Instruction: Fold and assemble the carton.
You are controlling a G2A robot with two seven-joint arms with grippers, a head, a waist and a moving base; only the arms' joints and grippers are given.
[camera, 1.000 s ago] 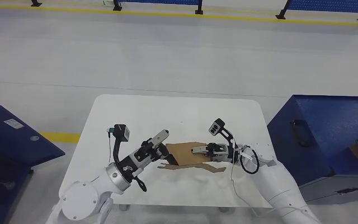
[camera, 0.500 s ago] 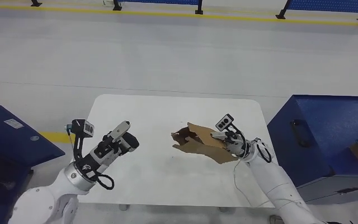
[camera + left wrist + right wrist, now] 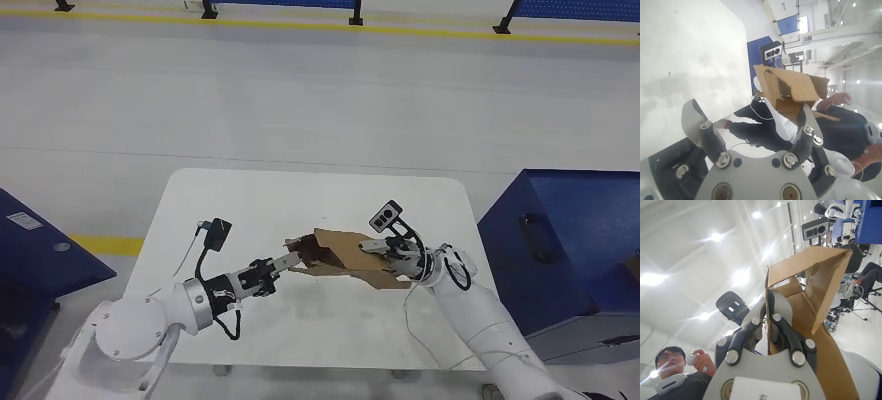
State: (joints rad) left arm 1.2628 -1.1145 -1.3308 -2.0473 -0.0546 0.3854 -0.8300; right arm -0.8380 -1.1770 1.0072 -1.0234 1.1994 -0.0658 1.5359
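Our right gripper (image 3: 767, 298) pinches the carton (image 3: 345, 258) above the table (image 3: 250, 200), toward its right edge. Our left gripper (image 3: 749, 107) stands spread wide beside it.

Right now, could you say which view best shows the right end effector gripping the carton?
Right wrist view: right end effector shut on carton edge, close. Top view shows it small; left wrist view, the carton's opposite end.

carton (image 3: 345, 258) blocking near middle; free passage over far half of table (image 3: 300, 200), left side too
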